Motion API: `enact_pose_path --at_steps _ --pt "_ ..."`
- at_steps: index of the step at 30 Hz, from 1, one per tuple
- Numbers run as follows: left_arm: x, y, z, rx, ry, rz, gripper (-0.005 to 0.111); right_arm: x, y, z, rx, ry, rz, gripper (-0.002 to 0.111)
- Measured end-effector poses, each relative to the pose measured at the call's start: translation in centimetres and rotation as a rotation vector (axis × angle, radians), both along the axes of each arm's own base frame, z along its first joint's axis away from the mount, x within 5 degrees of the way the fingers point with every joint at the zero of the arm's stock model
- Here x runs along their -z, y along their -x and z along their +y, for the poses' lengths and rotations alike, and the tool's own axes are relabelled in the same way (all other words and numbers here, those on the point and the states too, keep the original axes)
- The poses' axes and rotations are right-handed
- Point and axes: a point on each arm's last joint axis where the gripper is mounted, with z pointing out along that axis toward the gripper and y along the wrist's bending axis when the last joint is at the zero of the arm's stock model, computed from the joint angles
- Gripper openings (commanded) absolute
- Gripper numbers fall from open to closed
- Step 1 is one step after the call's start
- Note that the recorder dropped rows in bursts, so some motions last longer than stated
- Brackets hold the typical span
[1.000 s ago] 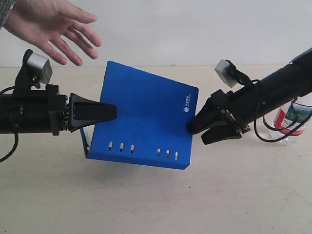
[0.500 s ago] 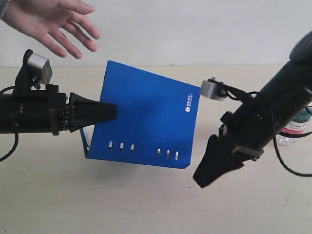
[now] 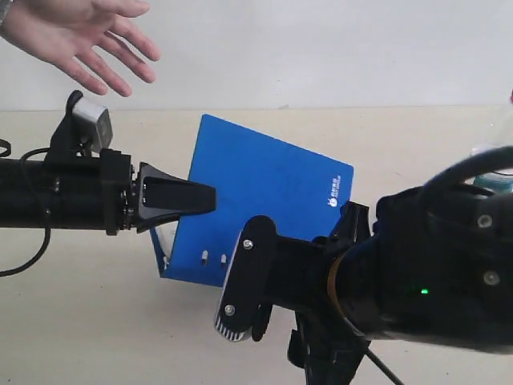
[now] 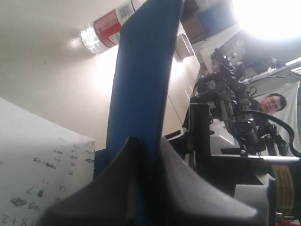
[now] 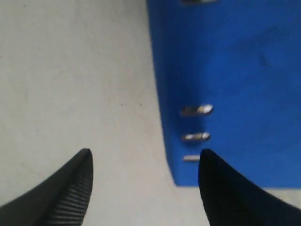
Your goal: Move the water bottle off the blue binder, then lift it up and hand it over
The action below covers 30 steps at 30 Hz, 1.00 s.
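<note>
Now, above the counter [image 3: 80, 321], the blue binder [image 3: 272, 184] hangs tilted, pinched tight by the left pincer [image 3: 208, 198]; the water bottle [image 4: 109, 27] sits off it, beyond. The right pincer [image 5: 146, 155] gapes, empty. Handover stage, probably: next, close the right pincer on the binder.

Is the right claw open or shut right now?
Open: the right claw grips nothing, its dark fingers well apart near the blue binder.
</note>
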Motion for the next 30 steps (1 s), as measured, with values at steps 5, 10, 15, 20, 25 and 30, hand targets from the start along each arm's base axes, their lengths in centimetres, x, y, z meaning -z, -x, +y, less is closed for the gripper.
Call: enact_pose_path --at_steps 5,10,15,20,25,30 --pt "-0.3 -0.1 -0.8 0.018 -0.003 -0.002 0.004 0.0 0.0 0.2 -0.002 -0.022 -0.023 0.09" --pt "-0.7 -0.7 -0.8 0.0 -0.004 0.009 0.004 -0.3 -0.3 0.6 -0.022 -0.069 -0.062 0.097" --pt "-1.2 -1.3 -0.9 -0.032 0.005 0.083 0.004 -0.4 -0.6 1.1 -0.016 -0.12 -0.095 0.097" --pt "-1.0 -1.5 -0.9 -0.065 -0.014 0.145 0.004 1.7 -1.2 1.8 -0.001 -0.081 -0.096 0.097" --pt "-0.9 -1.6 -0.8 -0.082 -0.018 0.194 0.004 5.9 -2.3 2.0 0.171 -0.013 -0.09 0.097" --pt "-1.1 -1.7 -0.8 -0.099 0.005 0.212 0.004 7.7 -3.3 1.8 0.385 -0.045 -0.172 0.097"
